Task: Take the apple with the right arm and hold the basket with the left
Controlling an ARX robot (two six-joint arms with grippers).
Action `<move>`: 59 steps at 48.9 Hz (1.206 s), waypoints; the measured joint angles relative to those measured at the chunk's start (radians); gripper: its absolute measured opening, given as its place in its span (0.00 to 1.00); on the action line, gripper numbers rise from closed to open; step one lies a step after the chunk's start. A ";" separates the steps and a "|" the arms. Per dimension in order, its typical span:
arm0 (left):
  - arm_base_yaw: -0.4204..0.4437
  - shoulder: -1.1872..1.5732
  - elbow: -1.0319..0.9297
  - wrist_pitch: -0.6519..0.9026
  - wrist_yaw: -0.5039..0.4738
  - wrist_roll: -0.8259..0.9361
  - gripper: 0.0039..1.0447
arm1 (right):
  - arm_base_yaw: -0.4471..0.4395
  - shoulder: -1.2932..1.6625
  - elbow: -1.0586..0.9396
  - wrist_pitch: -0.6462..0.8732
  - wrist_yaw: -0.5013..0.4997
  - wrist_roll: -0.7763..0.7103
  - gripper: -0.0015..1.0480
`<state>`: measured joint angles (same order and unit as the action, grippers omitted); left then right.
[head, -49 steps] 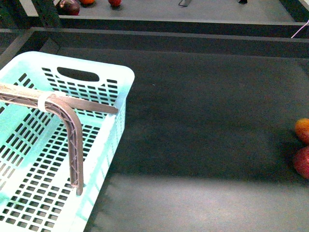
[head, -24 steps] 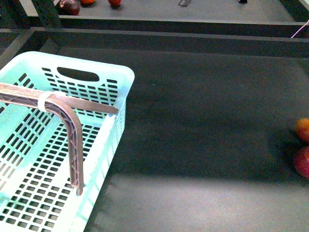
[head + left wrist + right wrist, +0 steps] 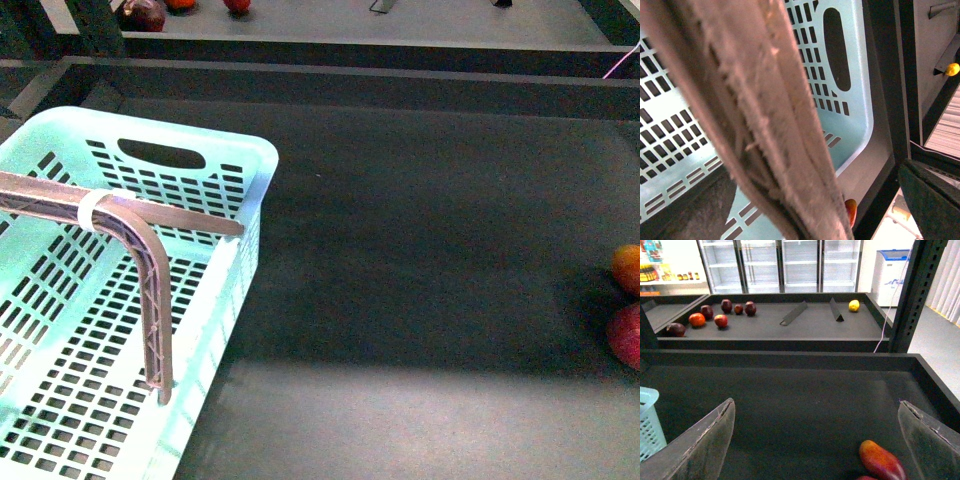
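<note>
- Apple (image 3: pixel 627 338) at the far right of the tabletop (image 3: pixel 420 250), half cut off by the front view's edge, with a smaller orange fruit (image 3: pixel 628 268) just beyond it. I can't tell whether the two touch.
- Basket (image 3: pixel 262 190) at the opposite, left side, well apart from the apple.
- Right claw (image 3: pixel 816 407) hangs above the tabletop with its fingers (image 3: pixel 705 440) spread wide and nothing between them.
- The basket's handle shows as a grey-brown bar bent in an L, reaching in over the basket. Its tip is low, near the wall on the apple's side. The left claw's fingers are apart, on either side of the handle; I can't say whether they bear on the basket.
- Main risk, as I judge it: the two fruits sit so close that the right claw could close on the orange one, or take both.
- A finger clipping the round apple on the way down could send it rolling off toward the tabletop's edge.
- The basket looks light. If the left claw isn't closed on the handle, a drop or a nudge could slide it.
- The apple is round, with no long axis to speak of, and its stem dimple is not visible from here.
- The basket's long axis runs away from me, skewed a little to the right, and the end wall with the handle cut-out (image 3: pixel 162 153) is farthest from me.
</note>
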<state>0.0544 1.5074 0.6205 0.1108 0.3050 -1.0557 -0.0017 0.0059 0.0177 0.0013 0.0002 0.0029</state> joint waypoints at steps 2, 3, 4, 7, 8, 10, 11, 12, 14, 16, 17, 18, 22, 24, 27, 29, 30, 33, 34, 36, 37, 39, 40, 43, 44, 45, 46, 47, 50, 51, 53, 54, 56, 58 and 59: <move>0.000 0.004 0.007 -0.003 -0.003 -0.002 0.75 | 0.000 0.000 0.000 0.000 0.000 0.000 0.91; 0.000 0.005 0.009 -0.005 -0.003 -0.003 0.72 | 0.000 0.000 0.000 0.000 0.000 0.000 0.91; 0.000 0.007 0.011 -0.007 -0.003 -0.004 0.68 | 0.000 0.000 0.000 0.000 0.000 0.000 0.91; 0.000 0.018 0.019 -0.021 -0.015 -0.004 0.56 | 0.000 0.000 0.000 0.000 0.000 0.000 0.91; 0.000 0.020 0.020 -0.024 -0.015 -0.004 0.53 | 0.000 0.000 0.000 0.000 0.000 0.000 0.91; 0.000 0.025 0.020 -0.025 -0.017 -0.005 0.46 | 0.000 0.000 0.000 0.000 0.000 0.000 0.91; 0.000 0.027 0.020 -0.025 -0.017 -0.005 0.42 | 0.000 0.000 0.000 0.000 0.000 0.000 0.91; 0.000 0.028 0.020 -0.025 -0.017 -0.005 0.39 | 0.000 0.000 0.000 0.000 0.000 0.000 0.91; 0.000 0.031 0.020 -0.026 -0.017 -0.006 0.31 | 0.000 0.000 0.000 0.000 0.000 0.000 0.91; 0.000 0.032 0.021 -0.026 -0.015 -0.010 0.22 | 0.000 0.000 0.000 0.000 0.000 0.000 0.91; 0.000 0.032 0.022 -0.026 -0.015 -0.013 0.19 | 0.000 0.000 0.000 0.000 0.000 0.000 0.91; -0.001 0.032 0.023 -0.026 -0.016 -0.024 0.16 | 0.000 0.000 0.000 0.000 0.000 0.000 0.91; -0.002 0.033 0.026 -0.028 -0.009 -0.075 0.10 | 0.000 0.000 0.000 0.000 0.000 0.000 0.91; -0.005 0.034 0.026 -0.029 -0.003 -0.091 0.09 | 0.000 0.000 0.000 0.000 0.000 0.000 0.91; -0.011 0.032 0.032 -0.037 -0.001 -0.103 0.08 | 0.000 0.000 0.000 0.000 0.000 0.000 0.91; -0.015 0.028 0.032 -0.041 0.003 -0.109 0.08 | 0.000 0.000 0.000 0.000 0.000 0.000 0.91; -0.018 0.023 0.032 -0.045 0.004 -0.109 0.08 | 0.000 0.000 0.000 0.000 0.000 0.000 0.91; -0.023 0.008 0.032 -0.058 0.008 -0.108 0.08 | 0.000 0.000 0.000 0.000 0.000 0.000 0.91; -0.026 0.000 0.032 -0.062 0.008 -0.103 0.08 | 0.000 0.000 0.000 0.000 0.000 0.000 0.91; -0.033 -0.016 0.032 -0.074 0.008 -0.084 0.08 | 0.000 0.000 0.000 0.000 0.000 0.000 0.91; -0.037 -0.025 0.032 -0.080 0.008 -0.071 0.07 | 0.000 0.000 0.000 0.000 0.000 0.000 0.91; -0.046 -0.045 0.035 -0.094 0.006 -0.058 0.07 | 0.000 0.000 0.000 0.000 0.000 0.000 0.91; -0.050 -0.056 0.038 -0.102 0.007 -0.050 0.07 | 0.000 0.000 0.000 0.000 0.000 0.000 0.91; -0.066 -0.085 0.055 -0.127 0.009 -0.040 0.07 | 0.000 0.000 0.000 0.000 0.000 0.000 0.91; -0.074 -0.093 0.063 -0.136 0.009 -0.036 0.07 | 0.000 0.000 0.000 0.000 0.000 0.000 0.91; -0.082 -0.102 0.072 -0.145 0.009 -0.032 0.07 | 0.000 0.000 0.000 0.000 0.000 0.000 0.91; -0.092 -0.109 0.082 -0.154 0.010 -0.032 0.07 | 0.000 0.000 0.000 0.000 0.000 0.000 0.91; -0.102 -0.117 0.091 -0.162 0.010 -0.030 0.07 | 0.000 0.000 0.000 0.000 0.000 0.000 0.91; -0.137 -0.136 0.120 -0.184 0.014 -0.027 0.07 | 0.000 0.000 0.000 0.000 0.000 0.000 0.91; -0.144 -0.140 0.125 -0.188 0.014 -0.027 0.07 | 0.000 0.000 0.000 0.000 0.000 0.000 0.91; -0.172 -0.150 0.145 -0.203 0.014 -0.027 0.07 | 0.000 0.000 0.000 0.000 0.000 0.000 0.91; -0.186 -0.156 0.154 -0.211 0.014 -0.027 0.07 | 0.000 0.000 0.000 0.000 0.000 0.000 0.91; -0.216 -0.166 0.173 -0.224 0.013 -0.026 0.07 | 0.000 0.000 0.000 0.000 0.000 0.000 0.91; -0.247 -0.174 0.190 -0.233 0.011 -0.026 0.07 | 0.000 0.000 0.000 0.000 0.000 0.000 0.91; -0.262 -0.179 0.199 -0.238 0.010 -0.026 0.07 | 0.000 0.000 0.000 0.000 0.000 0.000 0.91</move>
<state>-0.2081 1.3289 0.8192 -0.1268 0.3153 -1.0821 -0.0017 0.0059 0.0177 0.0013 0.0002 0.0029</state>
